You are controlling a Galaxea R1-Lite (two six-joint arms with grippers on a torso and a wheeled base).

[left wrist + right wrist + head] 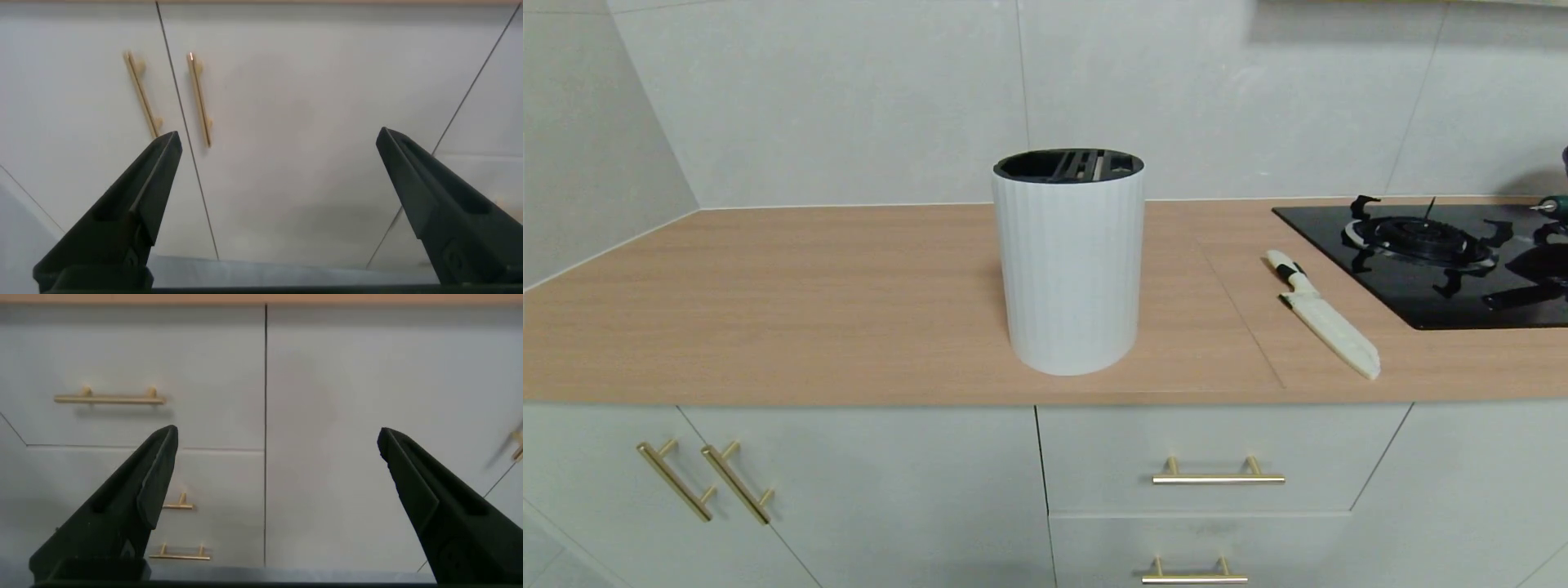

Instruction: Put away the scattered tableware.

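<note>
**Both jaws wide open, knife out on counter**

Left gripper (pixel 278 135): spread wide, nothing between, facing cabinet doors (pixel 310 122). Two brass handles (pixel 200 98) just past one fingertip. Right gripper (pixel 276 430): also spread wide, nothing pinched, facing drawer fronts (pixel 204 367), vertical panel seam between the jaws. White knife (pixel 1323 314) flat on countertop (pixel 768 310), higher than the fronts both jaws face. Between ribbed white holder (pixel 1072 269) and black hob (pixel 1429 261), touching neither. Holder upright, mid-counter.
</note>
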